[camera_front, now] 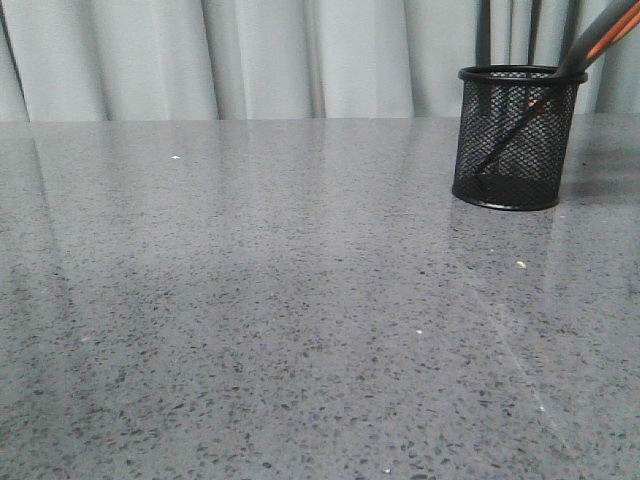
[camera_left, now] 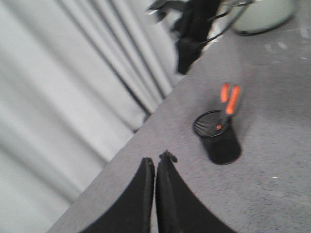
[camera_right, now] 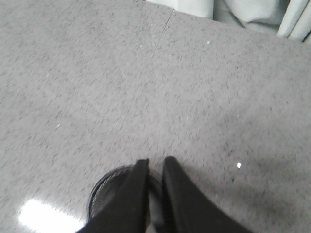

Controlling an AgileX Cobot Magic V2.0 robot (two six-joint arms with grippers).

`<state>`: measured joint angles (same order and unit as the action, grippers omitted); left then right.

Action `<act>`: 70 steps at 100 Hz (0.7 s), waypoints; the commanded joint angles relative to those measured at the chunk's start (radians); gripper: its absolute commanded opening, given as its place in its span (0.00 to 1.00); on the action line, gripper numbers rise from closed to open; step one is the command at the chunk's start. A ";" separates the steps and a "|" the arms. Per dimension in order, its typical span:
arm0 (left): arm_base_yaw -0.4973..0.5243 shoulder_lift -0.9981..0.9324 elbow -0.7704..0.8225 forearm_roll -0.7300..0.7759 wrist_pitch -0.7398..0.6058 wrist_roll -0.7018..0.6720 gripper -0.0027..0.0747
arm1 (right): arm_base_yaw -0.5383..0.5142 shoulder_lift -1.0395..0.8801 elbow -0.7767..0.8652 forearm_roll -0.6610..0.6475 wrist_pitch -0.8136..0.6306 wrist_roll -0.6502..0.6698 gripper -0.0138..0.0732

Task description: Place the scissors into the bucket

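Observation:
The black mesh bucket (camera_front: pixel 515 140) stands upright at the far right of the grey table. The scissors (camera_front: pixel 590 45) lean inside it, blades down, with the grey and orange handles sticking out over the rim towards the upper right. The left wrist view shows the bucket (camera_left: pixel 221 143) with the scissors' orange-lined handles (camera_left: pixel 231 99) poking out. My left gripper (camera_left: pixel 155 162) is shut and empty, well away from the bucket. My right gripper (camera_right: pixel 155 162) has a narrow gap between its fingers, holds nothing, and hovers above the bucket's rim (camera_right: pixel 99 187). Neither gripper shows in the front view.
A pale curtain (camera_front: pixel 250 55) hangs behind the table. In the left wrist view, my dark right gripper and its pale round arm are in the air above the table. Small white specks (camera_front: pixel 521 264) lie on the table top.

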<state>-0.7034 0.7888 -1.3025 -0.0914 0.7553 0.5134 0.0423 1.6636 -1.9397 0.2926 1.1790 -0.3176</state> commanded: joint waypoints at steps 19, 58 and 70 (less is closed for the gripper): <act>0.003 -0.297 0.334 0.221 -0.231 -0.289 0.01 | 0.075 -0.342 0.201 0.011 -0.052 -0.004 0.11; 0.003 -0.574 0.718 0.219 -0.306 -0.320 0.01 | 0.219 -1.100 1.185 0.002 -0.849 -0.004 0.11; 0.003 -0.574 0.721 0.210 -0.304 -0.320 0.01 | 0.219 -1.234 1.321 -0.014 -0.930 -0.004 0.11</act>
<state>-0.7034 0.2055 -0.5590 0.1232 0.5375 0.2043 0.2570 0.5052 -0.6696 0.2837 0.4114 -0.3153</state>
